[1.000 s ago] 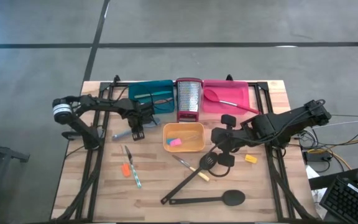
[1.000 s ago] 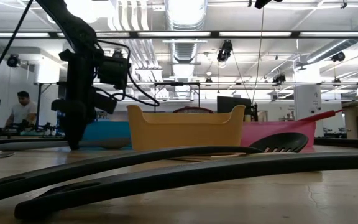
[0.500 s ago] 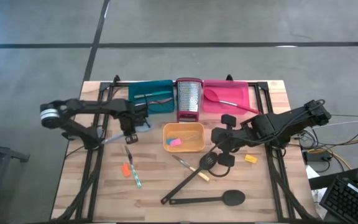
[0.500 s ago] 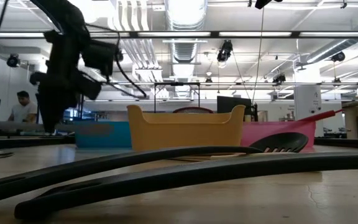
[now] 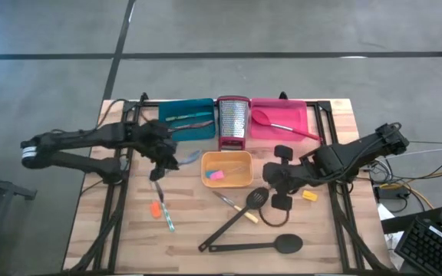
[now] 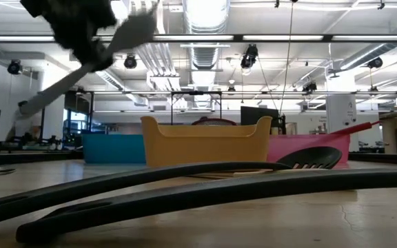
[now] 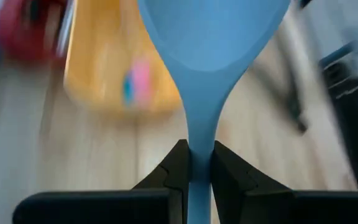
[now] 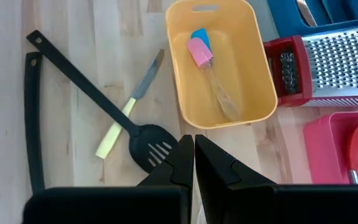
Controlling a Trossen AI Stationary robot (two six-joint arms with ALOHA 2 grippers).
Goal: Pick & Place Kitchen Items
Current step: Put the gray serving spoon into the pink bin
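My left gripper (image 5: 162,162) is shut on a light blue-grey spoon (image 5: 184,159), held in the air beside the orange tray (image 5: 244,181). In the low view the spoon (image 6: 81,72) slants, bowl high and handle end low. My right gripper (image 5: 276,186) is shut and empty above the slotted spatula's head (image 8: 151,148). The black slotted spatula (image 5: 232,221), a black spoon (image 5: 259,245) and a yellow-handled knife (image 5: 236,205) lie flat on the table. A pink and blue spatula (image 8: 199,51) lies in the orange tray. My left gripper pinches the spoon's narrow neck (image 7: 199,134), just behind the bowl, between its two fingers (image 7: 178,163). The bowl (image 7: 213,37) sticks out past the fingertips. The spoon is lifted clear of the table and tilted, with the bowl end up.
A teal tray (image 5: 176,121), a steel grater (image 5: 233,123) lying flat and a pink tray (image 5: 298,123) holding a pink spoon are at the far edge. A yellow piece (image 5: 309,195), an orange piece (image 5: 156,209) and a thin teal-handled tool (image 5: 167,217) lie on the table.
My left gripper has lifted the blue-grey spoon off the table, risen high and gone a little toward the near edge. The spoon now hangs tilted, its bowl toward the orange tray. My right gripper has shifted toward the near edge, staying shut.
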